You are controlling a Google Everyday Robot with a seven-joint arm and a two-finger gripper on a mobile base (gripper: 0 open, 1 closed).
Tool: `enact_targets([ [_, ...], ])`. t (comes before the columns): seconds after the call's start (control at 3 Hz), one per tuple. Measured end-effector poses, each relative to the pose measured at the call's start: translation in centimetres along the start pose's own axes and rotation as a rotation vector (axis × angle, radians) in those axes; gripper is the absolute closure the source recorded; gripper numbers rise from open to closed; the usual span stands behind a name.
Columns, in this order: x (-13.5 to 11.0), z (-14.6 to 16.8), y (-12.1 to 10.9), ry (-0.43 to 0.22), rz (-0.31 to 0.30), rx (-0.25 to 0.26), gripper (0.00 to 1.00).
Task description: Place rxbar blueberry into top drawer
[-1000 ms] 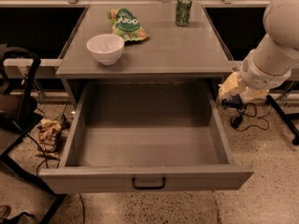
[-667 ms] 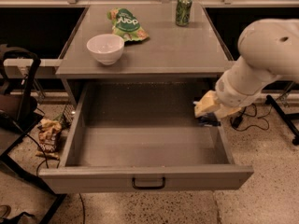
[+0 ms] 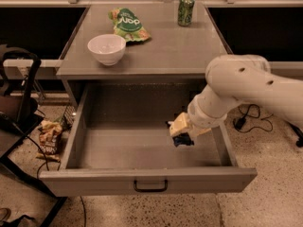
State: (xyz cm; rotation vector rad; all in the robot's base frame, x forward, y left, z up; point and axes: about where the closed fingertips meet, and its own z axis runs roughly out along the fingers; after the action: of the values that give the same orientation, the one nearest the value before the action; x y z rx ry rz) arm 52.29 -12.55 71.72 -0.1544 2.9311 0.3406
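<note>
**Rxbar blueberry (image 3: pixel 183 140) carried in over the open top drawer (image 3: pixel 94 182)**

Pinched in the gripper (image 3: pixel 180 133), jaws closed down on it. Seen only as a dark navy end below the pale fingers (image 3: pixel 178 126). Hangs over the drawer floor toward its 3 o'clock side, about midway between its centre and the right wall. Cannot tell whether it touches the floor.

Against 0.7 s before: shifted toward 8 o'clock, off the line of the right wall and lower into the drawer. A second back, was outside altogether, at 3 o'clock of the drawer. Brought along with it the white arm (image 3: pixel 246 86), now reaching in from 3 o'clock with its bulk over the cabinet's right front corner. Unchanged: the drawer pulled fully out, and everything on the cabinet top (image 3: pixel 161 51).

Counted: one bar, one gripper, one open drawer with one dark pull handle (image 3: pixel 150 186) at 6 o'clock of its front panel. On the cabinet top, one white bowl (image 3: pixel 107 48) at 9 o'clock, one green chip bag (image 3: pixel 128 25) at 11 o'clock and one green soda can (image 3: pixel 185 9) at 1 o'clock. On the ground at 9 o'clock of the drawer, one crumpled snack bag (image 3: pixel 47 138).
</note>
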Motion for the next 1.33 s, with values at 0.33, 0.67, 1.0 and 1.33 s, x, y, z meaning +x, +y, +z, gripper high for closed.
enact_targets([
  [0.33, -0.61, 3.74, 1.19, -0.02, 0.004, -0.008, 1.0],
  [0.67, -0.92, 3.72, 1.28, -0.034, 0.006, -0.012, 0.81],
  [1.0, -0.92, 3.72, 1.28, -0.034, 0.006, -0.012, 0.58],
  [1.33, -0.92, 3.72, 1.28, -0.034, 0.006, -0.012, 0.34],
])
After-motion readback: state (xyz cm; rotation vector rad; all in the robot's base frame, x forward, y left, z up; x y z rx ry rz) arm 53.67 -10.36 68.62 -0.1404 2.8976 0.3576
